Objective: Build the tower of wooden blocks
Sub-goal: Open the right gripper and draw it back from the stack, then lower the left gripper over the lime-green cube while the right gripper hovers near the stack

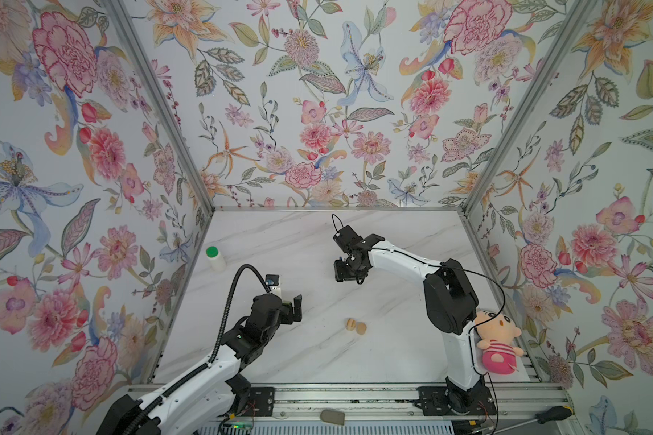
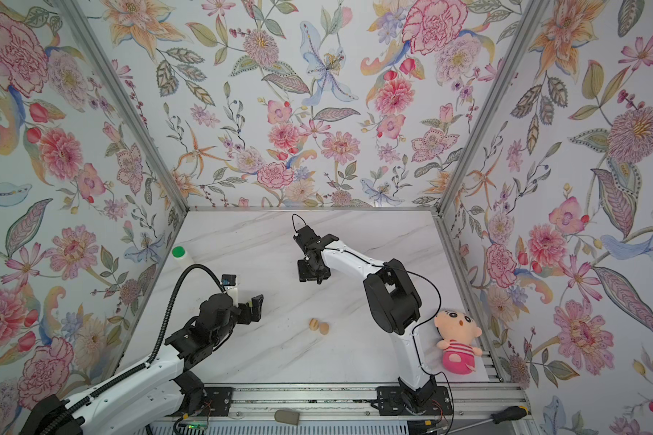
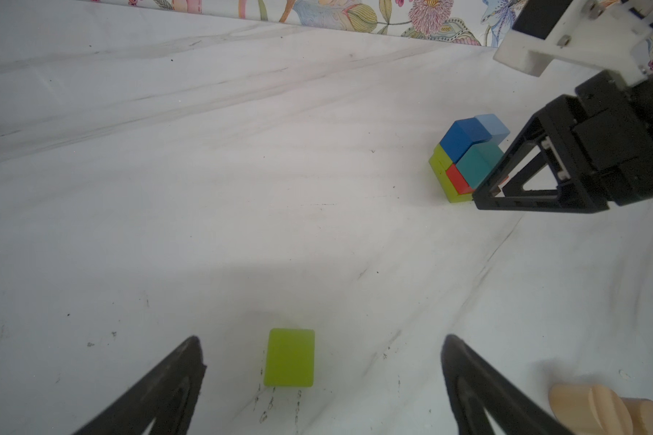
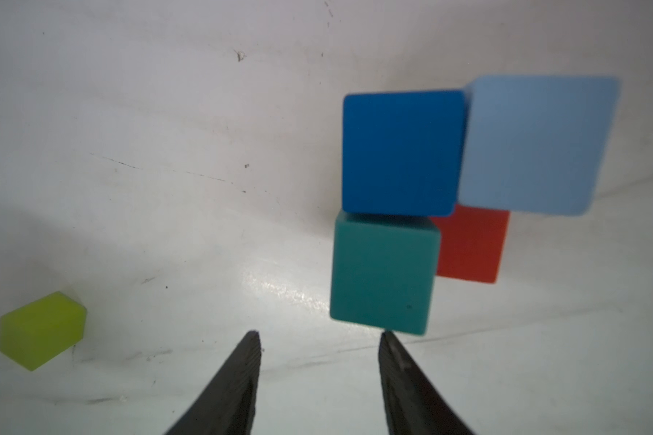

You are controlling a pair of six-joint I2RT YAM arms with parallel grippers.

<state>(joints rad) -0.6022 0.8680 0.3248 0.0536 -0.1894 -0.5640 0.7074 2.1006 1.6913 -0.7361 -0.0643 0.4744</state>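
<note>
left claw (image 3: pixel 322 338) spread wide, empty. loose green block (image 3: pixel 290 357) just ahead, centred between its tips, untouched. two tan pieces (image 3: pixel 600 410) off to its side. right claw (image 4: pixel 320 334) tips partly apart, nothing pinched, just short of teal block (image 4: pixel 383 271) on tower (image 3: pixel 464 158).

A loose block (image 3: pixel 289 357) lies well apart from the tower (image 3: pixel 460 140).
</note>
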